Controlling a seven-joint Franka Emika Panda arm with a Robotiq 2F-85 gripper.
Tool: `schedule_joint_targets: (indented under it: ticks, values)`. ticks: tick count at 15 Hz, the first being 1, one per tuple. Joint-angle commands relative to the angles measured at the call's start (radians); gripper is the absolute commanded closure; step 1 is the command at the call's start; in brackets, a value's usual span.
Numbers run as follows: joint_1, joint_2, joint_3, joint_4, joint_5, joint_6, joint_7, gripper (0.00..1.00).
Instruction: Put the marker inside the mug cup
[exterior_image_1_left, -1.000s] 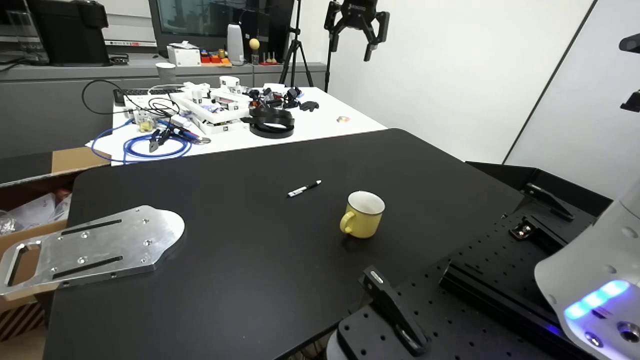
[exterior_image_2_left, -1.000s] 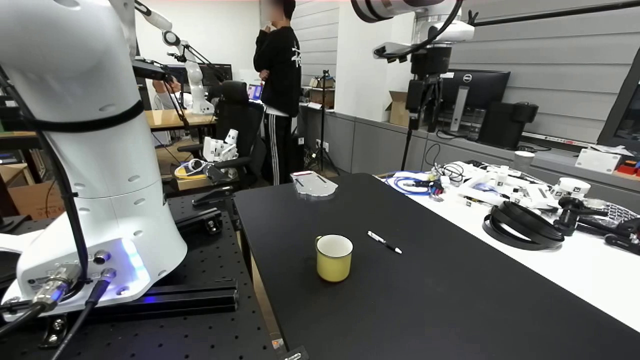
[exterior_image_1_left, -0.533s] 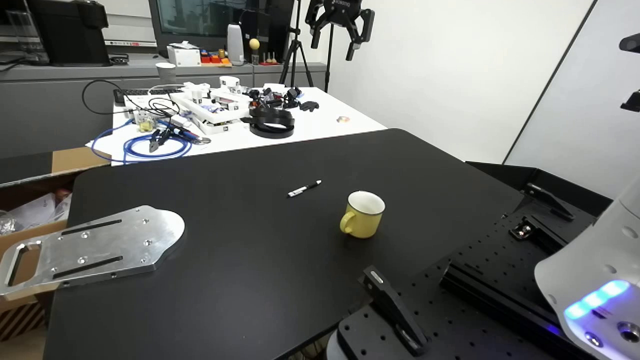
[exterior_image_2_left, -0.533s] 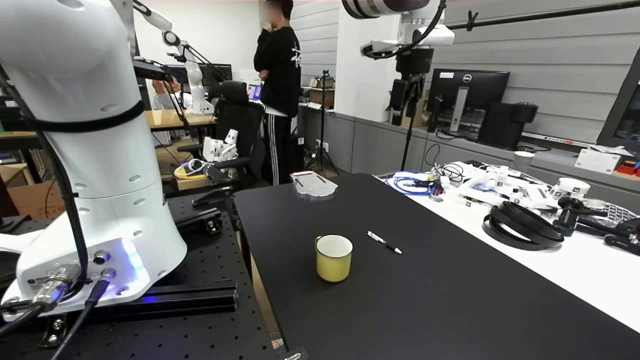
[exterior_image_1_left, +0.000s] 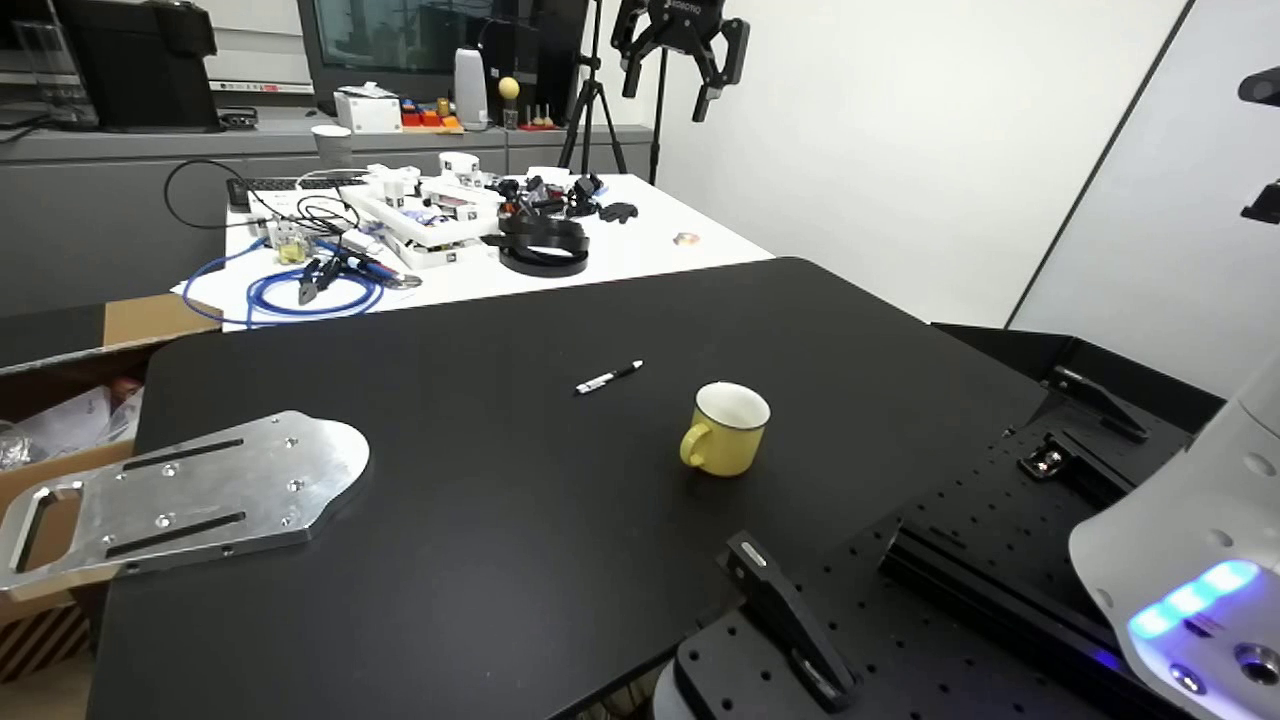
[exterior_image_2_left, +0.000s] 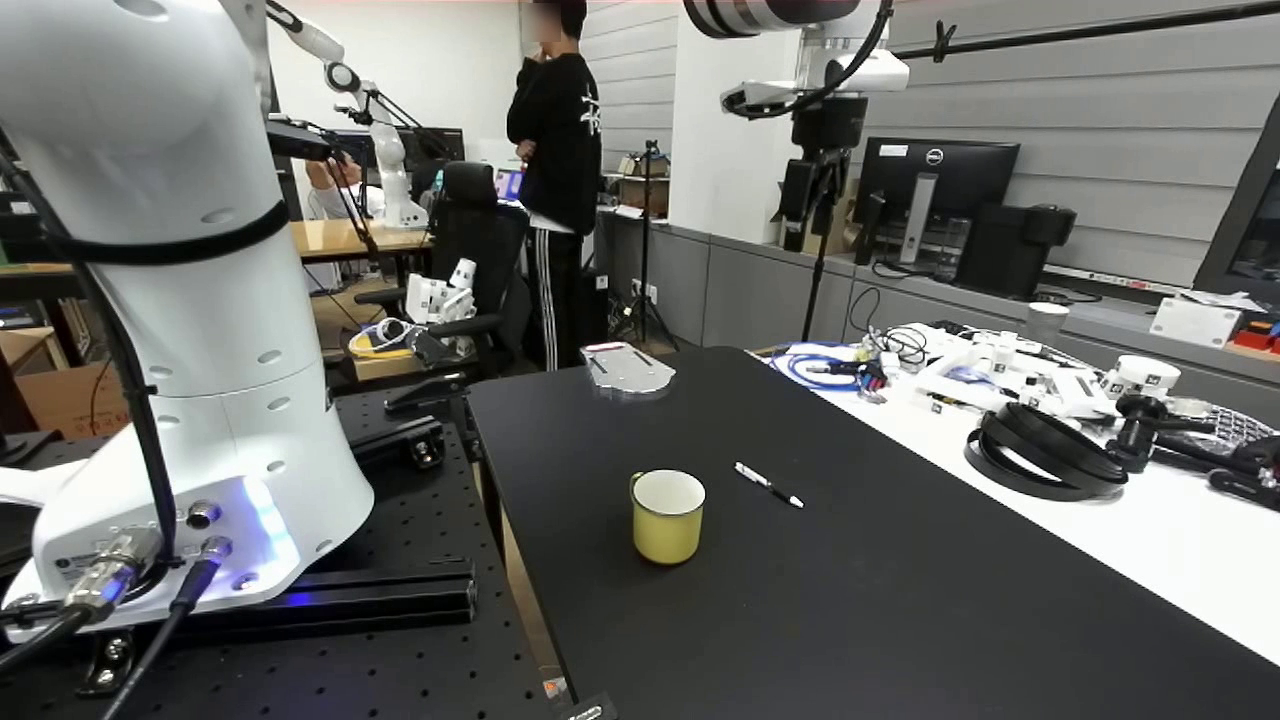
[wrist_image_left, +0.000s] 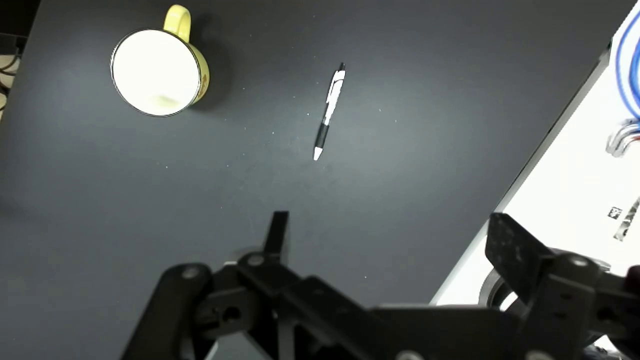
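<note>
The marker is a slim white and black pen (exterior_image_1_left: 608, 378) lying flat on the black table; it also shows in an exterior view (exterior_image_2_left: 768, 485) and in the wrist view (wrist_image_left: 329, 111). The yellow mug (exterior_image_1_left: 726, 442) stands upright near it, white inside, its handle to one side; it also shows in an exterior view (exterior_image_2_left: 668, 528) and at the upper left of the wrist view (wrist_image_left: 155, 72). My gripper (exterior_image_1_left: 665, 103) is open and empty, high above the table and apart from both; it also shows in an exterior view (exterior_image_2_left: 806, 235) and the wrist view (wrist_image_left: 392, 217).
A silver metal plate (exterior_image_1_left: 240, 480) lies at one end of the black table (exterior_image_1_left: 480, 600). A white table (exterior_image_1_left: 640, 245) with cables, tools and a black band roll (exterior_image_1_left: 540, 248) adjoins it. The robot base (exterior_image_2_left: 230, 480) stands beside the black table on a perforated plate.
My gripper moved a little to the left in both exterior views between one second and half a second ago, then stayed still. The pen and mug have not moved.
</note>
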Motion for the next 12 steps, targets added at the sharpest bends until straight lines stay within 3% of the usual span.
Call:
schedule_joint_targets:
  ticks: [1, 7, 12]
  values:
    - [0.017, 0.027, -0.011, 0.017, -0.011, 0.032, 0.019, 0.0]
    - [0.046, 0.213, -0.017, 0.135, -0.003, 0.104, 0.032, 0.0]
    - [0.103, 0.398, -0.081, 0.275, -0.035, 0.143, 0.144, 0.0]
